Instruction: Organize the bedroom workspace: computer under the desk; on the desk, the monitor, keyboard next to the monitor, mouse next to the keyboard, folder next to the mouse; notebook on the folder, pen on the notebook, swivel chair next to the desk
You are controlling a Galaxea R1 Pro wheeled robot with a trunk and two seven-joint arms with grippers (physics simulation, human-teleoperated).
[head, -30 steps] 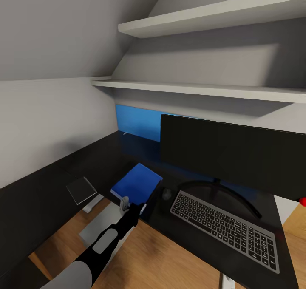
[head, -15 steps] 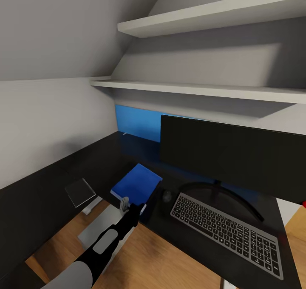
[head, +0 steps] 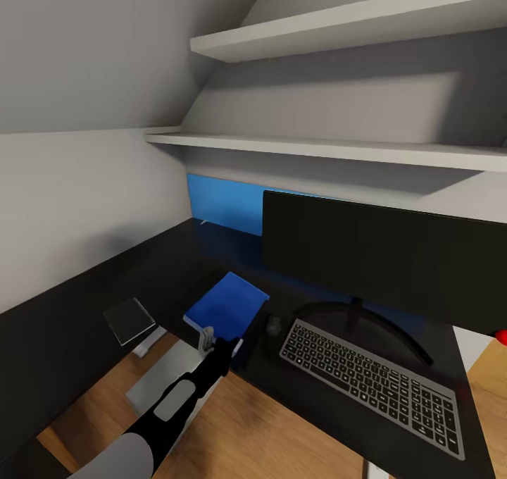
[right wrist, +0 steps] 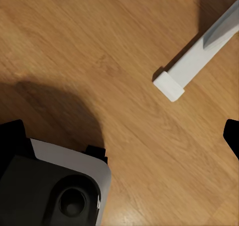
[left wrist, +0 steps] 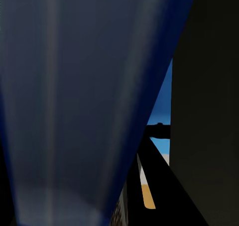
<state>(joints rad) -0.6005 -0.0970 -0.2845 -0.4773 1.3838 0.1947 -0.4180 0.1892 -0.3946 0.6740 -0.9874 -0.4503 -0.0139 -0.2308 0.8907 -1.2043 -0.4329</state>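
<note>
Under 2 white wall shelves point(head: 338, 148), we note the glossy black L-shaped desk point(head: 84, 310) carrying the large thin black flat-screen monitor point(head: 384, 260), with the slim grey keyboard with black keys point(head: 370, 384) in front of it and a small dark mouse point(head: 273, 324) just beside the keyboard. We see the flat bright blue folder point(head: 227, 306) held over the desk's front edge, clamped there by the left gripper point(head: 211, 338). A thin black-covered notebook point(head: 129, 319) lies well apart. The right gripper is open and empty.
</note>
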